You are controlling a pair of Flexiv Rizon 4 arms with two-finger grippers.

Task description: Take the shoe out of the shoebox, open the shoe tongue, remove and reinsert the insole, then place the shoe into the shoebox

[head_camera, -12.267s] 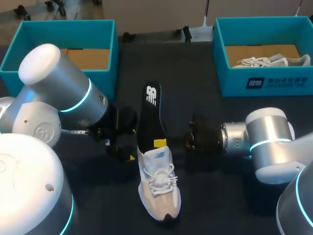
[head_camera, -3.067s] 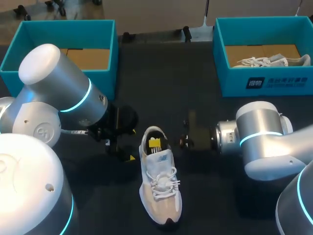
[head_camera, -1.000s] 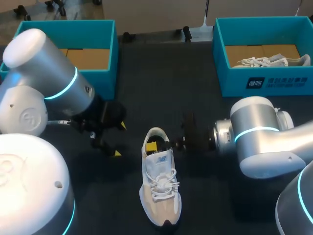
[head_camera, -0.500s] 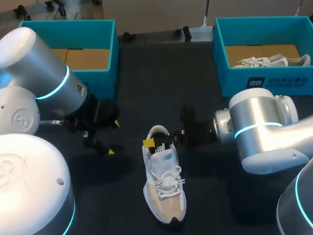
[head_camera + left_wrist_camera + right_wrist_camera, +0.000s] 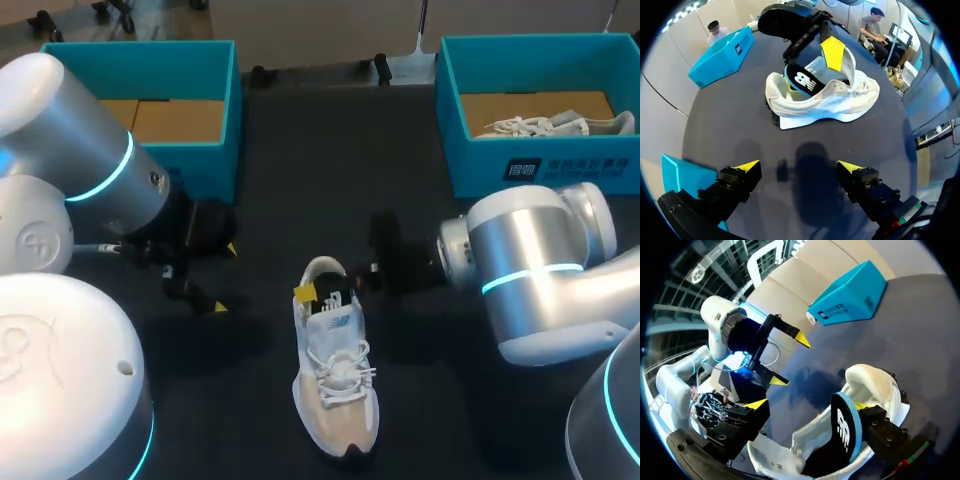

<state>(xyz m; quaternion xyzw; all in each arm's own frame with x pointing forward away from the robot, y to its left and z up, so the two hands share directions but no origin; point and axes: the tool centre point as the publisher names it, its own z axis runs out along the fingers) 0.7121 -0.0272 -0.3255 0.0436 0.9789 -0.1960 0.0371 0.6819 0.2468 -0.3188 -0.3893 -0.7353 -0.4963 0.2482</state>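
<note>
A white and beige sneaker [image 5: 336, 385] lies on the dark table, heel toward the boxes. Its black insole [image 5: 335, 298] sits in it, the heel end [image 5: 844, 432] sticking up out of the opening. My right gripper [image 5: 336, 288] is open at the heel: one yellow tip stands outside the shoe's side wall, the other by the insole's heel end [image 5: 802, 80]. In its own view the right gripper [image 5: 807, 405] straddles the shoe's opening. My left gripper [image 5: 222, 278] hangs open and empty to the shoe's left, with the sneaker [image 5: 822, 95] ahead of the left gripper [image 5: 798, 165].
A teal shoebox [image 5: 140, 60] with a cardboard floor stands at the back left. A second teal shoebox [image 5: 540, 165] at the back right holds another white shoe [image 5: 555, 125]. Dark table surface runs between the boxes and around the sneaker.
My right gripper has opened and let go of the insole. The left arm has drawn back to the left, away from the shoe. The sneaker shifted slightly to the right.
</note>
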